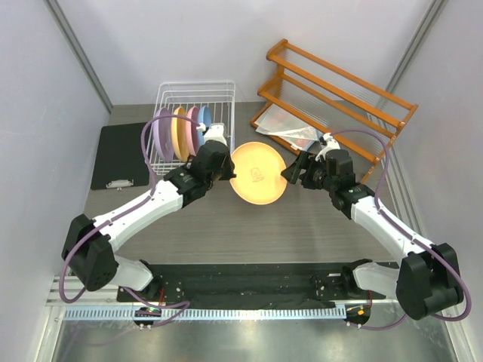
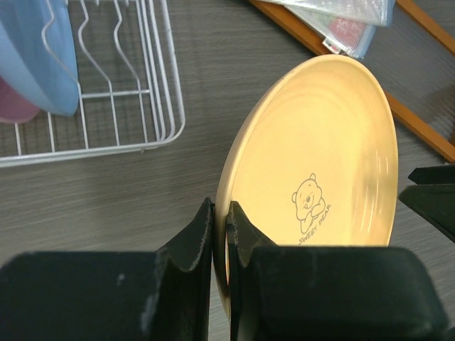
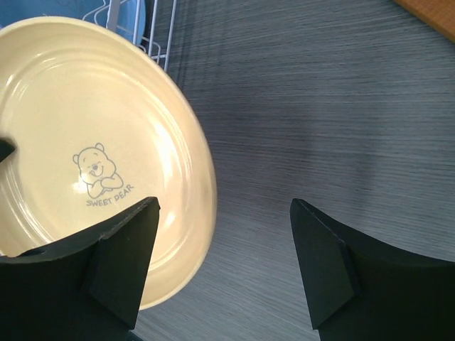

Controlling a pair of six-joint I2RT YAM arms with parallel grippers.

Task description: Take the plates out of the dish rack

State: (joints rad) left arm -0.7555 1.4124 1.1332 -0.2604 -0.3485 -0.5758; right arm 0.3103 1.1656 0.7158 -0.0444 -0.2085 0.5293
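The left gripper (image 1: pixel 225 172) was clamped narrow on the near-left rim of the orange plate (image 1: pixel 258 173), 1 finger on each face, as the left wrist view showed plainly (image 2: pixel 220 213). The plate hung clear of the dish rack (image 1: pixel 195 87), above the table (image 1: pixel 226 234) between the 2 arms, tilted with its printed face up and turned toward the right arm.

The right gripper (image 1: pixel 290 173) stood just beside the plate's opposite rim with its jaws wide and nothing in them. In its own wrist view (image 3: pixel 222 209) the rim ran between the 2 fingers, 1 over the plate's face and 1 over bare table (whether either finger touched the plate could not be told). So the plate lay directly to the left of the right hand, edge-on to its gap, and a handover looked like the step in hand.

The rack held 4 plates upright in its tines: lilac (image 1: pixel 162 134), yellow (image 1: pixel 181 132), pink (image 1: pixel 195 119) and light blue (image 1: pixel 206 121). None lay unloaded on the table.
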